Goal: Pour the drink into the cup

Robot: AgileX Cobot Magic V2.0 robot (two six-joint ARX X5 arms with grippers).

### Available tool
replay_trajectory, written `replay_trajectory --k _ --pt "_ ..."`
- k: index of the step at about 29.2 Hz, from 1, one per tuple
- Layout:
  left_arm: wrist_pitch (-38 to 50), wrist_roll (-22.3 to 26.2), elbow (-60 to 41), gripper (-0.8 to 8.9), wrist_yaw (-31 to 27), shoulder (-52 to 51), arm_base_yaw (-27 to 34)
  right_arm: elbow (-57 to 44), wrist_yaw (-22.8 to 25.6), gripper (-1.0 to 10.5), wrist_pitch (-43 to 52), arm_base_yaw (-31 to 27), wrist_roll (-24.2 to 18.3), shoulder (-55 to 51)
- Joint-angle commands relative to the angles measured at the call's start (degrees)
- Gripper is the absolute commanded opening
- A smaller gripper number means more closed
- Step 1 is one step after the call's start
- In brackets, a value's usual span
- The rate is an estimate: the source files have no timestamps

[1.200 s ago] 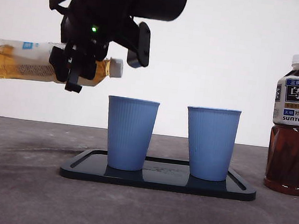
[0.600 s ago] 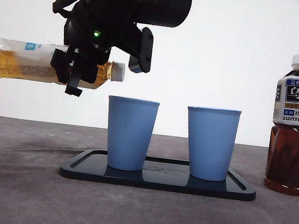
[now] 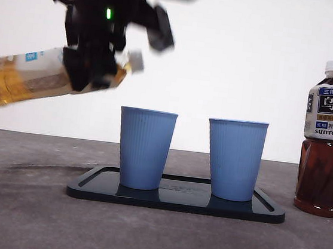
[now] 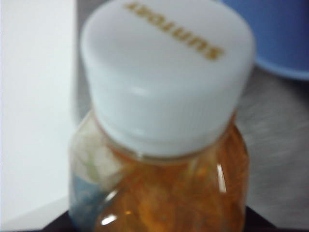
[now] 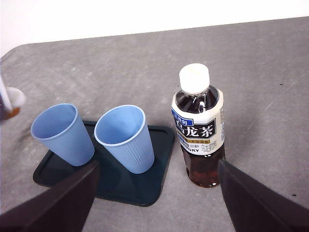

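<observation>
My left jaws (image 3: 91, 68) are clamped on the yellow tea bottle (image 3: 33, 76), gripping near its neck and holding it in the air above the desk (image 3: 19, 204), out past the tray's left end. The bottle is tilted, base low, neck high, pointing toward the cups. Its white cap (image 4: 166, 72) is on, filling the left wrist view, so no drink can leave it yet. The picture there is blurred.

Left cup (image 3: 145, 149): upright on the black tray (image 3: 265, 211), below and just beside the bottle mouth. From above, its inside shows no liquid that I can make out.

Right cup (image 3: 234, 159): upright on the same tray, likewise looks dry.

Dark oolong bottle (image 3: 329, 137): standing capped on the desk off the tray's right end, untouched.

My right jaws (image 5: 157, 203) hang spread wide and empty, off in front of the tray and dark bottle.

Judgement: bottle lifted and brought near; the pour itself is not done, and the cap blocks it.
</observation>
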Motion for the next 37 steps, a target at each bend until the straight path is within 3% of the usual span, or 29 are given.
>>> replay_trajectory --k 1,9,14,20,27,31,37 --pt "0.92 -10.01 1.97 0.15 6.38 -4.33 0.09 0.74 0.02 3.9 0.59 0.24 -0.87 0.17" --pt "1.95 -19.30 1.53 0.15 17.66 -13.53 3.54 0.74 0.00 3.9 0.61 0.24 -2.40 0.17" --pt "8.57 -20.65 -2.45 0.15 23.91 -19.61 7.32 0.74 -0.26 3.9 0.57 0.24 -3.26 0.17" --pt "22.38 -21.92 -14.56 0.15 32.00 -26.56 13.53 0.74 -2.67 3.9 0.59 0.24 -4.11 0.17" --pt "46.75 -22.95 -30.93 0.15 40.13 -28.61 19.82 0.74 -3.39 3.9 0.59 0.24 -4.92 0.17" --pt "57.83 -24.41 -37.27 0.15 40.83 -28.02 21.05 0.74 -3.39 3.9 0.59 0.24 -4.90 0.17" --pt "62.36 -25.51 -40.11 0.15 40.83 -26.95 22.01 0.74 -3.26 3.9 0.59 0.24 -4.85 0.17"
